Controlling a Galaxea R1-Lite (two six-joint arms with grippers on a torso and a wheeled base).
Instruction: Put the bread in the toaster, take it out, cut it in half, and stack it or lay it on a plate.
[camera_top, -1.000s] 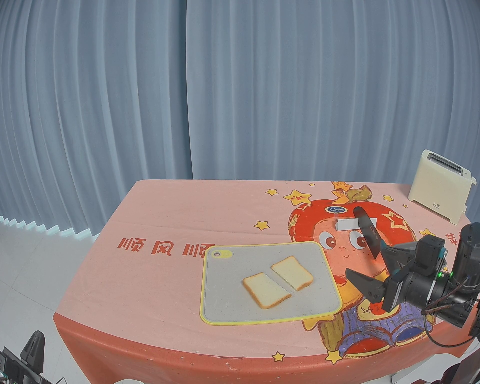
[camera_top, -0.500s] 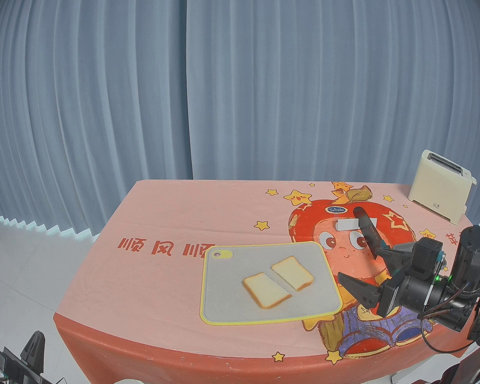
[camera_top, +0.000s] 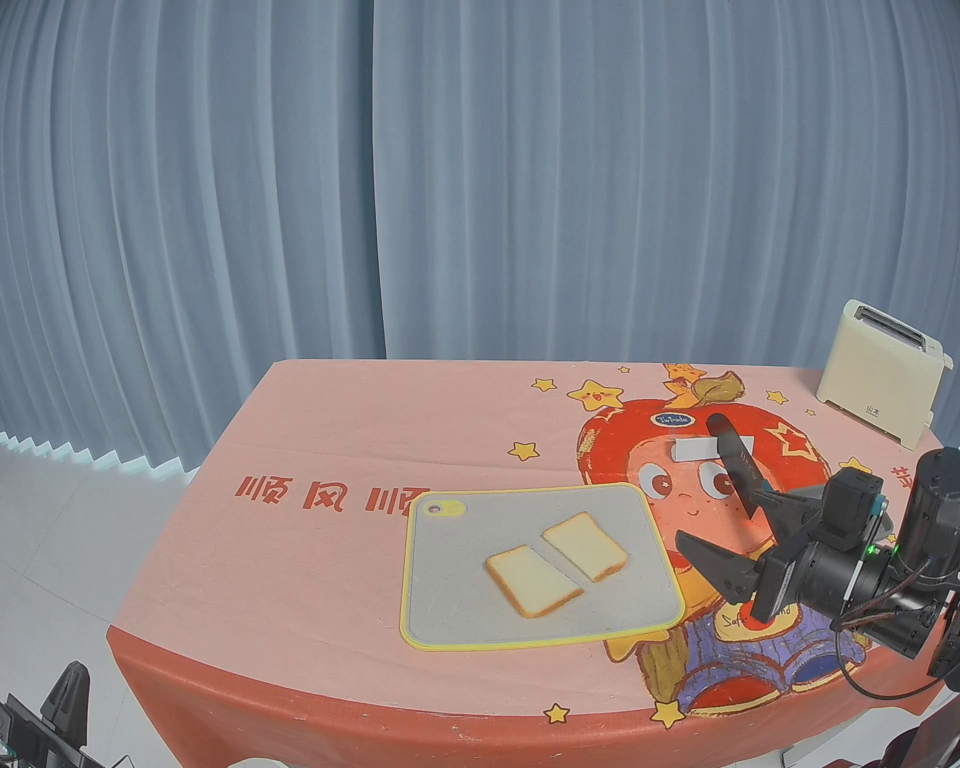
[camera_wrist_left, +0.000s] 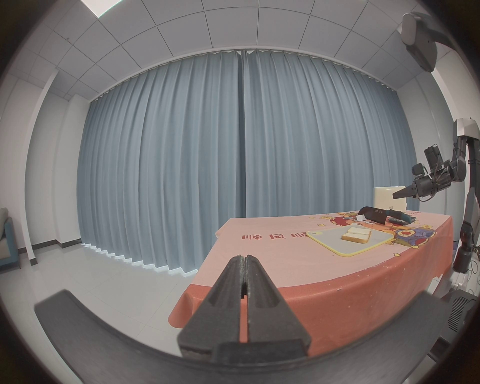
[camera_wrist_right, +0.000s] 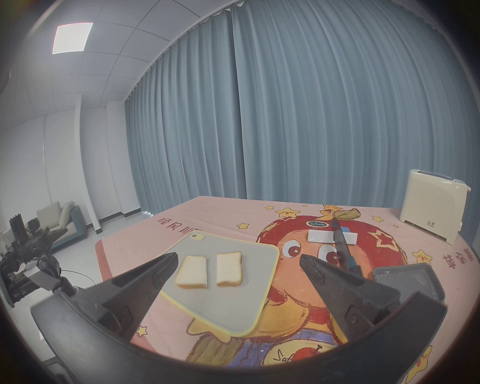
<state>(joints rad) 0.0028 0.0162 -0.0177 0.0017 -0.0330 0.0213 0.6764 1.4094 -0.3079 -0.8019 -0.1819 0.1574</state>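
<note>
While the bread (camera_top: 533, 580) lies in two halves, side by side and just apart, on the board (camera_top: 440, 590), my right gripper (camera_top: 718, 513) hovers beside its right edge, near the knife (camera_top: 738, 465): jaws wide, empty. Left gripper (camera_wrist_left: 244, 262): pressed closed on nothing, low off the table (camera_top: 330, 430). Advised: come in low over one half, pinch its crusts lightly, lift level, stack squarely.

Cutting board (camera_top: 450, 590) lies on the table (camera_top: 330, 440), front centre. On it, one bread half (camera_top: 533, 580) lies left and nearer, the other bread half (camera_top: 586, 546) right and behind, just apart. Knife (camera_top: 735, 462) lies right of the board; toaster (camera_top: 882, 372) stands far right, behind.
</note>
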